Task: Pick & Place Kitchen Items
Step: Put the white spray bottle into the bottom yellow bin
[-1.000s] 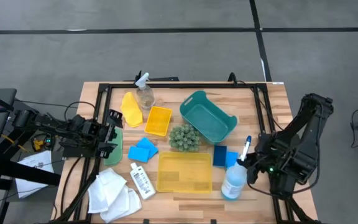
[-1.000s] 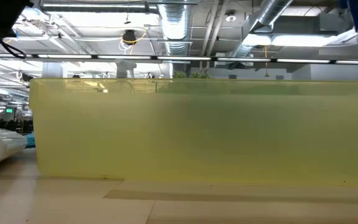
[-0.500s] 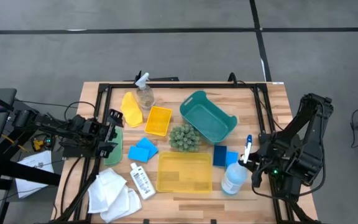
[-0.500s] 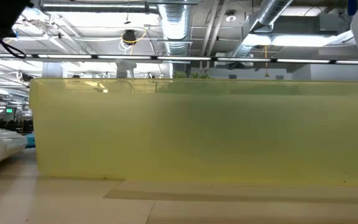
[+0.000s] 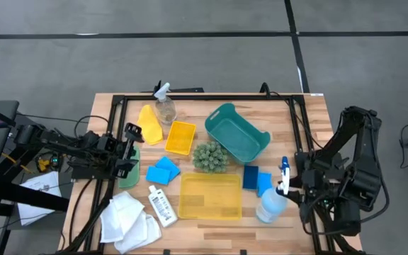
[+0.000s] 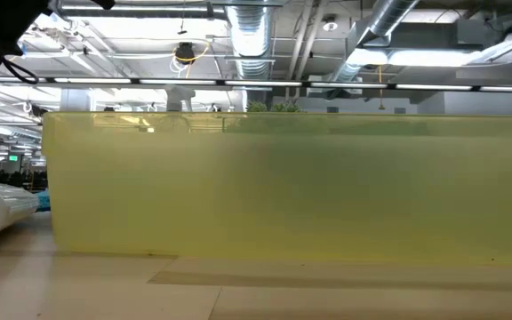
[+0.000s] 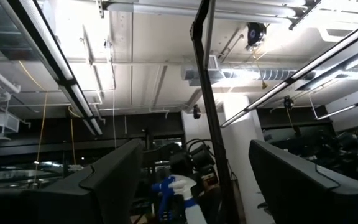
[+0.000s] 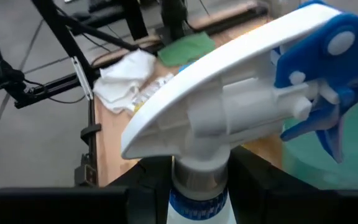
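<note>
- Our right gripper point(image 5: 287, 185) sits at the table's right edge, its fingers pinching the neck of the blue-triggered clear spray bottle point(image 5: 271, 203); the right wrist view shows its white and blue spray head point(image 8: 241, 106) close up.
- The bottle is held tilted in the air just right of the flat yellow plastic bin point(image 5: 210, 196), beside the blue sponges point(image 5: 256, 178).
- Our left gripper point(image 5: 128, 151) hangs at the table's left edge, fingers spread wide and holding nothing.
- White cloths point(image 5: 127, 218) lie near the front left corner.
</note>
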Controlling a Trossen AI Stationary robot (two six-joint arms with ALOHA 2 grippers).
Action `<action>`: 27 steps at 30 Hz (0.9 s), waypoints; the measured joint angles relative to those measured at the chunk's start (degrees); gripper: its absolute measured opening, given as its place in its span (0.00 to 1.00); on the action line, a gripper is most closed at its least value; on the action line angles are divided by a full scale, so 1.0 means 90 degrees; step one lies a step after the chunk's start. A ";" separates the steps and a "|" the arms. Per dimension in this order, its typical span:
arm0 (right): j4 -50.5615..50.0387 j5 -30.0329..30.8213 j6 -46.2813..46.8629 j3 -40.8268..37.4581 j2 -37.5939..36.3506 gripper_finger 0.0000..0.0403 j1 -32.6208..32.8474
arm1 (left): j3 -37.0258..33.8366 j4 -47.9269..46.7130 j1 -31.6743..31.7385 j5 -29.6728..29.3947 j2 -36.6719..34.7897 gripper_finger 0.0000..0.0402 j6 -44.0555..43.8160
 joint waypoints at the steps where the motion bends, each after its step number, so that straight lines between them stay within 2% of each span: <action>1: 0.0123 0.0086 -0.0237 0.0001 0.0000 0.28 0.0000 | 0.0000 0.0000 0.0000 0.0000 0.0001 0.72 0.0000; 14: 0.1913 0.0856 -0.3394 0.0008 -0.0002 0.27 -0.0046 | 0.0000 -0.0051 0.0000 0.0002 0.0002 0.72 0.0000; 27: 0.3009 0.0798 -0.5422 0.0008 -0.0002 0.27 -0.0704 | 0.0000 -0.0051 0.0000 0.0002 0.0002 0.72 0.0002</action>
